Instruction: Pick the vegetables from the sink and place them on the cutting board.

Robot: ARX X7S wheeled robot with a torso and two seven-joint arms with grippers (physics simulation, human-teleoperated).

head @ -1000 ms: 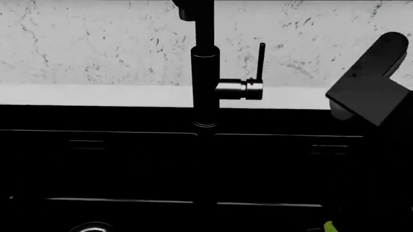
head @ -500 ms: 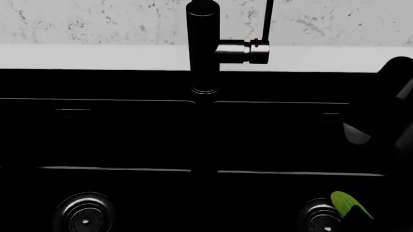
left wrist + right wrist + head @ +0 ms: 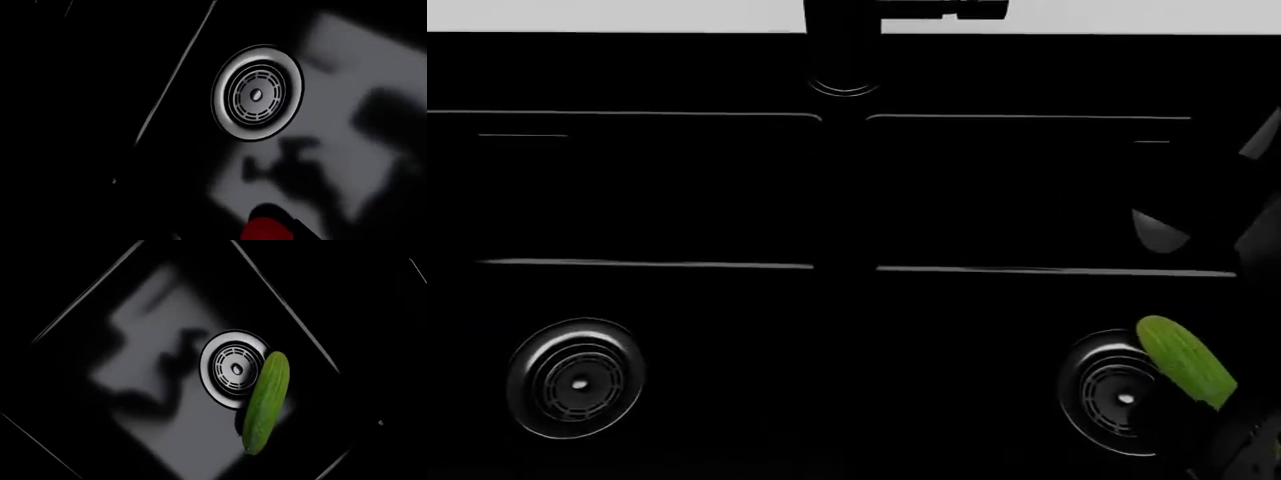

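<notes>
Matte black double-basin sink (image 3: 827, 200): long green cucumber (image 3: 266, 401) overlaps right round metal drain (image 3: 231, 368); red shape (image 3: 265, 231), unclear what, at bottom of left wrist view. Gripper openings can't tell. Risk: cucumber rolling away.

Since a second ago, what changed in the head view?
The head camera tilted down: the faucet and backsplash slid up almost out of frame, and both drains came into view on the sink floor. The cucumber, only a green tip earlier, now shows beside the right drain. Nothing was grasped or released. The cucumber itself seems to lie unmoved.
</notes>
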